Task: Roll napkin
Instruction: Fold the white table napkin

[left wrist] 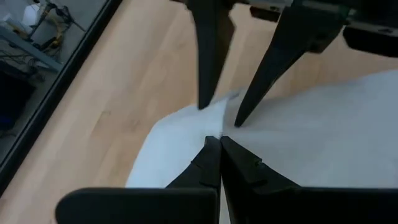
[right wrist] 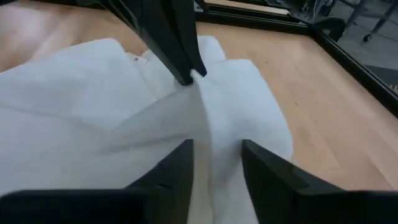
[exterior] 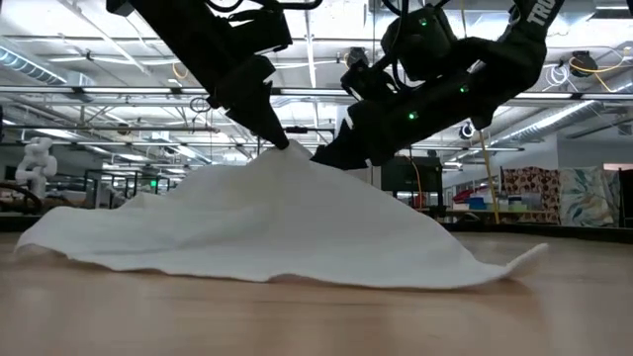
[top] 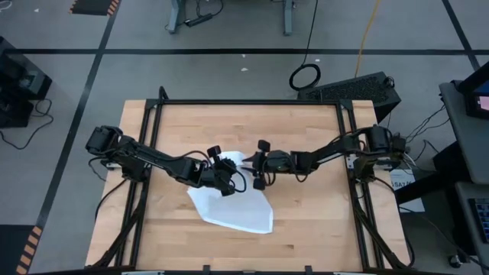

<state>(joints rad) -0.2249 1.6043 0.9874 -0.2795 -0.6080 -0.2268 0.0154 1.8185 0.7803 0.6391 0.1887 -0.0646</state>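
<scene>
Napkin [top: 233,210] lies near the middle of the wooden table [top: 306,229], white cloth, most of it spread flat on the front half of the top. One part is lifted off the wood into a peak, tent-like in the low view [exterior: 287,222], with the edges trailing down to the surface on both sides.

Left gripper [left wrist: 221,138] is at that peak, fingers pressed together and pinching a fold of the cloth at their tips. High view puts it at the napkin's far edge [top: 227,166]; right wrist view shows the same dark fingertips biting the raised ridge [right wrist: 188,74].

Right gripper [right wrist: 217,152] faces the left one from the other side, fingers apart, with the lifted ridge of cloth running down between them. Whether either finger touches the cloth: cannot tell. In the left wrist view its two fingers [left wrist: 208,56] point down at the napkin just beyond the left gripper's tips.
</scene>
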